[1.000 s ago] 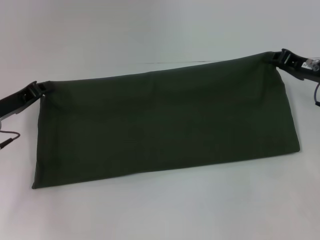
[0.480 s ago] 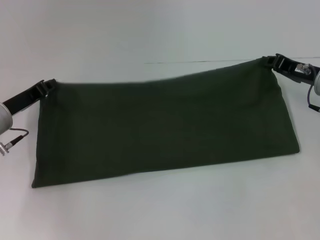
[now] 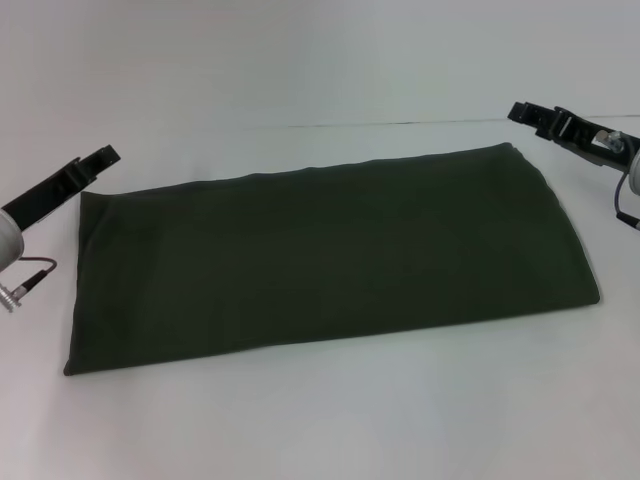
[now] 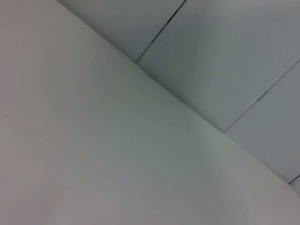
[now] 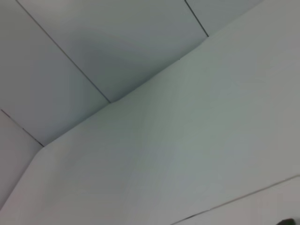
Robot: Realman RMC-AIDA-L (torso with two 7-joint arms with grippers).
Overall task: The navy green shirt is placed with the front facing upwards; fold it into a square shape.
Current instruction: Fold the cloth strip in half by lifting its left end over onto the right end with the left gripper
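The navy green shirt (image 3: 330, 255) lies flat on the white table (image 3: 320, 420) in the head view, folded into a long dark olive rectangle that runs from left to right. Its chest print and collar are hidden. My left gripper (image 3: 100, 157) is open and empty, just off the shirt's far left corner. My right gripper (image 3: 522, 111) is open and empty, a little beyond the far right corner. Neither touches the cloth. Both wrist views show only white surfaces, without the shirt.
The table's far edge (image 3: 400, 124) runs just behind the shirt, with a pale wall beyond. A cable and plug (image 3: 22, 283) hang by my left arm. Pale panels with dark seams (image 4: 159, 33) fill the left wrist view.
Both grippers have let go of the shirt's far edge. The lifted edge has dropped, and the shirt now lies flat.
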